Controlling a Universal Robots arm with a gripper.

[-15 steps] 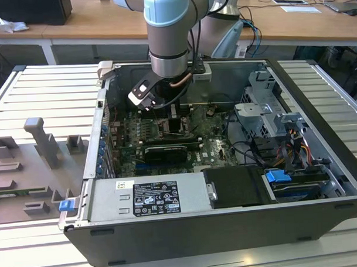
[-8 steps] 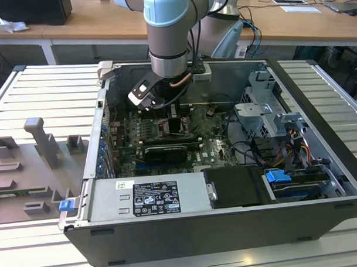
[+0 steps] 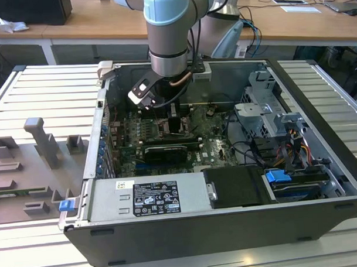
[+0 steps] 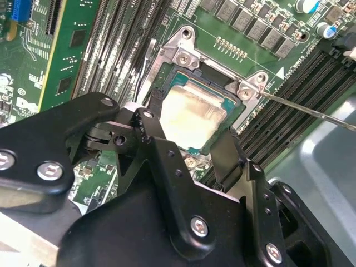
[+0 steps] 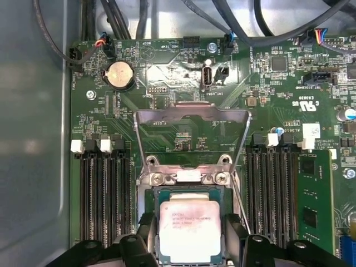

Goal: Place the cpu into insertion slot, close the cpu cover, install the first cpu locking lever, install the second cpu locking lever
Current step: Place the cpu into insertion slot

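The cpu [image 5: 189, 231], a pale silvery square chip, lies flat in the insertion slot [image 5: 155, 194] on the green motherboard. It shows again in the second wrist view as the cpu [image 4: 192, 114] inside the grey-rimmed insertion slot [image 4: 236, 114]. The cpu cover [image 5: 192, 115] stands swung back on its hinge, its cut-out centre showing board behind it. My gripper [image 5: 191, 222] straddles the chip, one black finger [image 5: 146, 225] on each side with a narrow gap to the chip's edges, so it is open. In the exterior view the gripper [image 3: 175, 125] reaches down into the case.
Black memory slots [image 5: 100, 189] flank the socket on both sides. A thin metal lever rod [image 4: 311, 111] sticks out from the socket corner. The open computer case [image 3: 228, 225] holds a power supply [image 3: 148, 196], a drive cage [image 3: 266, 113] and cables [image 3: 284, 150]. A grey fixture tray [image 3: 33, 168] lies outside.
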